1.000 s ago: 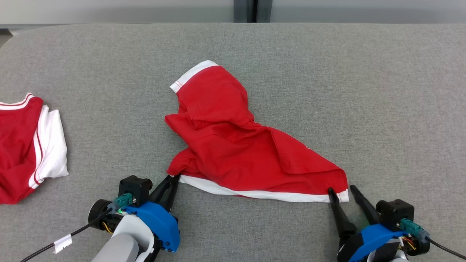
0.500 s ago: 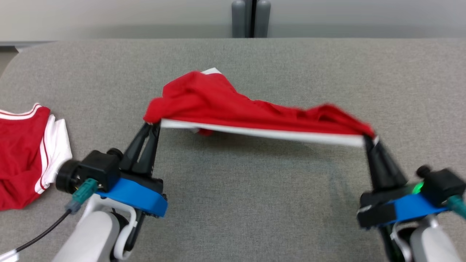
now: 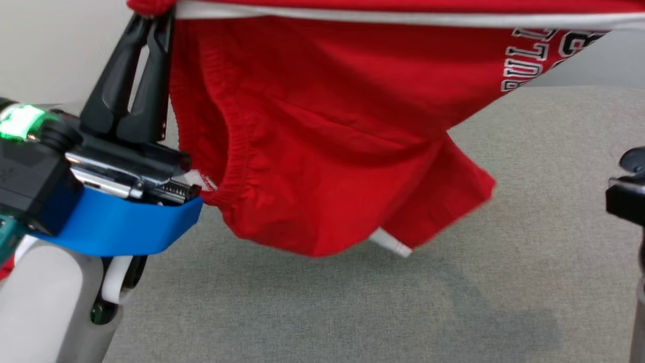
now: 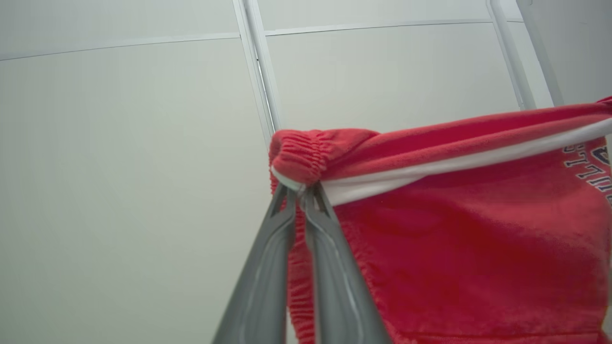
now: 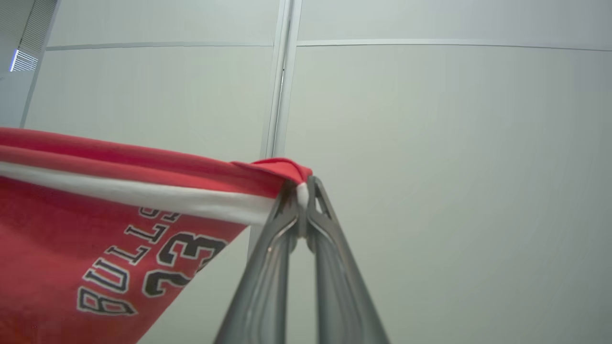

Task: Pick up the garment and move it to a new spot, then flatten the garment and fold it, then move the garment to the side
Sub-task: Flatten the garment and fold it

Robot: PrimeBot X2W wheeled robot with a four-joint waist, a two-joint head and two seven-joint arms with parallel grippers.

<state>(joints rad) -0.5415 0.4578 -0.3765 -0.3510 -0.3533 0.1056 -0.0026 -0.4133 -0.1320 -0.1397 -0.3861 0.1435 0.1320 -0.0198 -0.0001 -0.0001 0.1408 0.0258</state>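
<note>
I see left claw (image 4: 300,192) and right claw (image 5: 302,193) each clenched on red garment (image 3: 327,141) corners, cloth hanging above grey surface (image 3: 504,282).

Right wrist view: red garment (image 5: 57,224) showing "BULLS" (image 5: 107,286) in outlined capitals, lying toward 8 o'clock. Number "23" (image 5: 184,260) sitting just beside it, at its 3 o'clock. Head view: "BULL" (image 3: 524,60) reading at 2 o'clock, remainder hidden behind the white edge. Left wrist view: letters at 3 o'clock edge getting clipped, unreadable.

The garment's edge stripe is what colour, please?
White stripe on red garment; best in right wrist view.
</note>
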